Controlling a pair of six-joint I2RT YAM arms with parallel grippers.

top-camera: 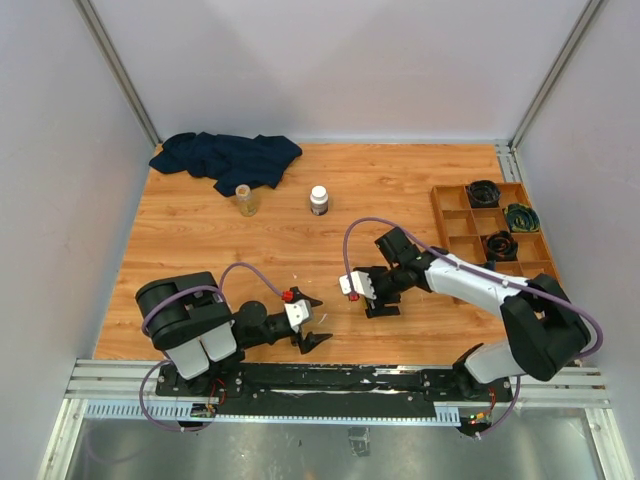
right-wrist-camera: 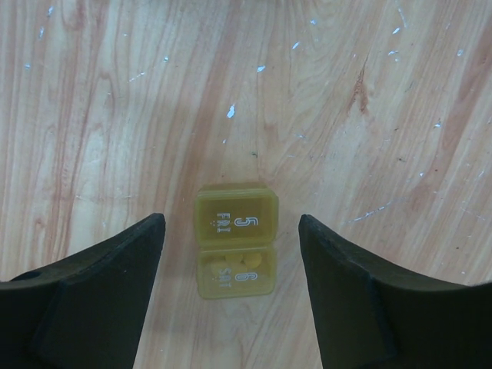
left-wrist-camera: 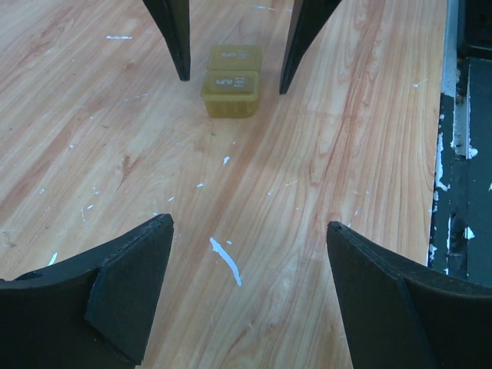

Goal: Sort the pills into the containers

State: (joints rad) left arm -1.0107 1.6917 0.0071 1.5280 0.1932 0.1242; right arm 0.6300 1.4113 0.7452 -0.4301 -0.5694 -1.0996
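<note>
1. The left gripper (top-camera: 325,321) hovers low over the wooden table (top-camera: 200,260), close to the arm bases. Its jaws are spread wide with nothing between them.
2. Just beyond it, the right gripper (right-wrist-camera: 231,217) points down at the table. Its jaws stand wide too, one finger on each side of the yellow case (right-wrist-camera: 235,251) with a clear gap both sides, so nothing is gripped.
3. The yellow case lies flat on the table with its lid closed. It has two compartments with printed markings, and pale round pills (right-wrist-camera: 234,261) show through one of them.
4. Farther back, well apart from both grippers, the amber vial (top-camera: 245,200) stands upright just in front of a crumpled dark blue cloth (top-camera: 225,160).
5. A white-capped bottle (top-camera: 319,200) stands upright to the right of the vial.
6. At the far right, a wooden compartment tray (top-camera: 445,215) holds dark coiled items (top-camera: 484,192) in three of its compartments.
</note>
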